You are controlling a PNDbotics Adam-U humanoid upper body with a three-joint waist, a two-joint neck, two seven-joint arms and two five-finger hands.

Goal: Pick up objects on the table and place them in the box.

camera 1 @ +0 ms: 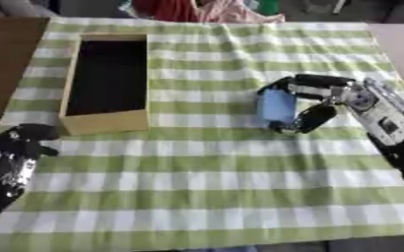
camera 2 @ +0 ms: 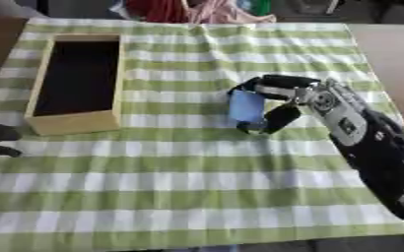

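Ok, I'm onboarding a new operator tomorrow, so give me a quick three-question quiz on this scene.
1. True or false: the right hand is curled round the blue object.
2. Where does the wooden box sit: A) robot's left, B) robot's right?
3. What shows inside the box?

Key: 1 true; 2 A; 3 only its dark inside, with no object visible. The left hand rests at the lower left.

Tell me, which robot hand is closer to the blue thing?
Right. The right hand has its fingers curled round the blue thing. The left hand rests far off near the lower left corner, nearer the camera than the wooden box.
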